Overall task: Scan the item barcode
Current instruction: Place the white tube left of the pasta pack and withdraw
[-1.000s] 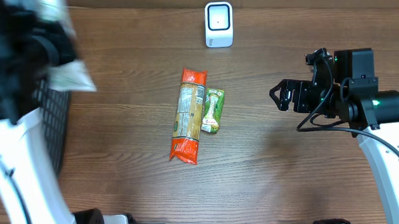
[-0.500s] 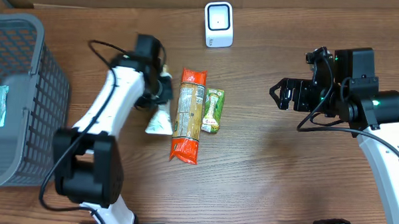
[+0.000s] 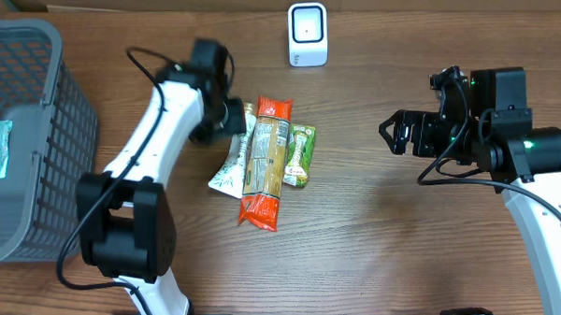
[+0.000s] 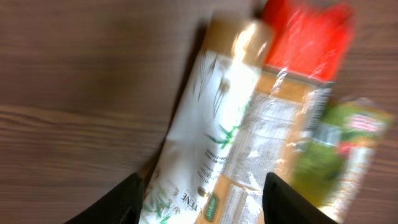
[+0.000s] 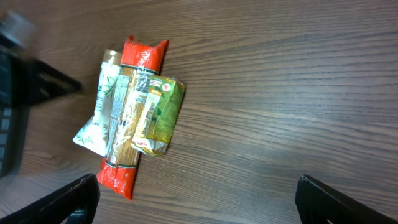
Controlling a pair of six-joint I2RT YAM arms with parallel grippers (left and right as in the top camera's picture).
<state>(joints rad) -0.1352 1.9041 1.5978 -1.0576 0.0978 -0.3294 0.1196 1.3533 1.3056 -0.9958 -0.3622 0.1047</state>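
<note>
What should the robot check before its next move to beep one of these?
1. Left gripper open, not squeezing the white tube: ok, its fingers stand apart on either side.
2. Right gripper open and empty: ok.
3. Scanner upright with nothing in front of it: ok.
4. Barcode facing up on some item: cannot tell, the print is too blurred.
5. Items apart for an easy grab: not ok, the white tube, pasta pack and green pouch lie side by side, touching.
</note>
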